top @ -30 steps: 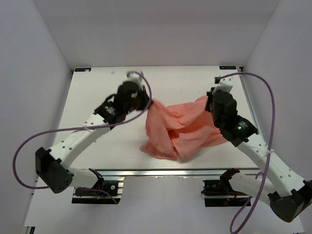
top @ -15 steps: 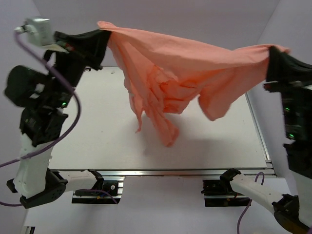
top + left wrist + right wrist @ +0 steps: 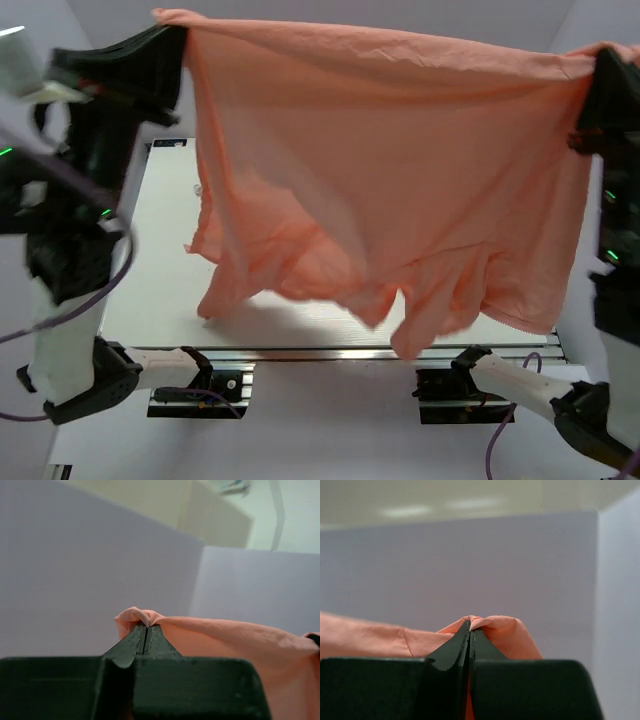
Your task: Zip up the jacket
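The salmon-pink jacket (image 3: 390,170) hangs spread out like a curtain high above the table, stretched between my two grippers. My left gripper (image 3: 175,40) is shut on its top left corner; the left wrist view shows the fabric (image 3: 225,635) pinched at the fingertips (image 3: 145,626). My right gripper (image 3: 600,62) is shut on the top right corner; the right wrist view shows the fabric (image 3: 505,630) folded over the closed tips (image 3: 470,625). The lower hem hangs ragged just above the table's front edge. No zipper or chest mark shows.
The white table (image 3: 160,260) lies below, mostly hidden behind the hanging cloth. White enclosure walls stand on the left, right and back. The arm bases and mounting rail (image 3: 330,355) run along the near edge.
Both arms have lifted the jacket from a crumpled heap on the table to high in the air, then pulled apart, so it now hangs spread wide.
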Robot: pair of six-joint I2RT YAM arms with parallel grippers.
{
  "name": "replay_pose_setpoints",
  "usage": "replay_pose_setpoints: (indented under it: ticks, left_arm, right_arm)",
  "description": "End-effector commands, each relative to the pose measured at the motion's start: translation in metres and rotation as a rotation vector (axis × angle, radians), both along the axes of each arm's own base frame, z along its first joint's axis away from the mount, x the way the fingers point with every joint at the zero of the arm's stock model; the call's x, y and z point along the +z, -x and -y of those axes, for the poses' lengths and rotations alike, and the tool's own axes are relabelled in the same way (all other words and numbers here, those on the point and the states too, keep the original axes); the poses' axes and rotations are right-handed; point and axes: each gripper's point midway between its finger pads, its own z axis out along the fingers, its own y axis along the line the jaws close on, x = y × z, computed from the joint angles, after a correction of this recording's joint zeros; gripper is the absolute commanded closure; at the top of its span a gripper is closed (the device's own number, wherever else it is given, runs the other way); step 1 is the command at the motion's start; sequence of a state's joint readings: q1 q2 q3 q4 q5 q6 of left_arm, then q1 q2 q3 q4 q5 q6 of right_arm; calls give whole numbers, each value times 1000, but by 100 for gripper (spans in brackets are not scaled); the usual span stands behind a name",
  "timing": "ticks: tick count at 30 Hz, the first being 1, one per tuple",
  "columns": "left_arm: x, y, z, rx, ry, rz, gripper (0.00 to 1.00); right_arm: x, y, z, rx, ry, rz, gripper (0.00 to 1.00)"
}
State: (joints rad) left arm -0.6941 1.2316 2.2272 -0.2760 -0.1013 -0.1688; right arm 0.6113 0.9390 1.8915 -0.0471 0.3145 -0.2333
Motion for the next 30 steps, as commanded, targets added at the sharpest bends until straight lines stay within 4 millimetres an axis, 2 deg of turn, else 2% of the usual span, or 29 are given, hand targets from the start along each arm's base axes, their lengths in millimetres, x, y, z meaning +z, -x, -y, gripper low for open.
replay_pose_setpoints:
  ticks: [1, 2, 3, 4, 5, 6, 7, 8, 9, 11, 12, 13, 14, 15, 16, 17, 18, 19, 20, 22, 23, 24, 25, 26, 27, 28, 29, 30]
  left_arm:
    - [-67, -108, 34, 226, -79, -238, 100]
    - [-84, -131, 24, 340, -65, -307, 100]
    - [-114, -164, 38, 403, -108, -379, 100]
    - [-131, -186, 32, 480, -129, -419, 100]
    - [-147, -207, 32, 509, -145, -453, 100]
    - [-182, -251, 19, 565, -194, -531, 100]
    - [-201, -273, 16, 520, -158, -597, 100]
    - [-231, -296, 8, 491, -188, -677, 100]
    - [-277, -336, -3, 433, -219, -768, 100]
    - [-334, -369, -13, 434, -218, -890, 100]
    - [-380, -393, -16, 453, -248, -960, 90]
    - [-412, -404, -14, 452, -284, -1004, 81]
    - [-433, -413, -10, 437, -305, -1029, 68]
    - [-453, -420, -4, 385, -329, -1059, 32]
    - [-492, -433, 2, 352, -350, -1120, 14]
    - [-491, -439, 2, 334, -339, -1127, 2]
    - [-497, -444, 0, 309, -324, -1147, 2]
    - [-499, -448, -2, 305, -319, -1154, 2]
    - [-495, -448, 1, 274, -320, -1155, 2]
    - [-487, -442, -3, 273, -334, -1137, 2]
    - [-477, -430, -6, 279, -331, -1123, 2]
    - [-472, -422, -8, 284, -333, -1116, 2]
    - [-469, -414, -12, 302, -336, -1113, 2]
    - [-438, -396, -16, 307, -317, -1070, 2]
    - [-460, -383, -23, 334, -326, -1128, 2]
    - [-460, -371, -28, 352, -311, -1143, 2]
    - [-463, -346, -36, 371, -306, -1177, 2]
    - [-465, -332, -42, 390, -292, -1200, 2]
  right_arm:
    - [-40, -94, 6, -361, 9, -207, 100]
    - [-50, -108, 11, -443, -9, -252, 100]
    - [-70, -129, 3, -503, 55, -297, 100]
    - [-88, -153, -7, -540, 97, -336, 100]
    - [-100, -169, -7, -569, 123, -353, 100]
    - [-127, -200, -20, -542, 146, -420, 100]
    - [-143, -219, -23, -513, 159, -468, 100]
    - [-158, -243, -22, -450, 207, -498, 100]
    - [-207, -274, -34, -381, 271, -623, 100]
    - [-261, -303, -49, -302, 368, -693, 100]
    - [-304, -325, -55, -296, 408, -769, 100]
    - [-337, -335, -61, -274, 415, -845, 100]
    - [-363, -345, -64, -243, 427, -908, 100]
    - [-405, -362, -71, -211, 451, -1001, 100]
    - [-416, -368, -74, -182, 451, -1040, 100]
    - [-429, -376, -76, -146, 429, -1082, 98]
    - [-456, -387, -78, -135, 433, -1156, 93]
    - [-470, -381, -76, -129, 433, -1245, 89]
    - [-448, -387, -80, -115, 397, -1226, 66]
    - [-445, -379, -84, -75, 404, -1247, 15]
    - [-456, -371, -85, -59, 398, -1271, 11]
    - [-437, -357, -83, -46, 375, -1232, 11]
    - [-438, -347, -87, -19, 367, -1228, 11]
    - [-463, -331, -85, -3, 376, -1265, 11]
    - [-440, -310, -85, 16, 326, -1222, 11]
    - [-443, -295, -90, 42, 322, -1224, 11]
    - [-450, -268, -88, 55, 314, -1231, 11]
    - [-454, -252, -91, 73, 293, -1242, 11]
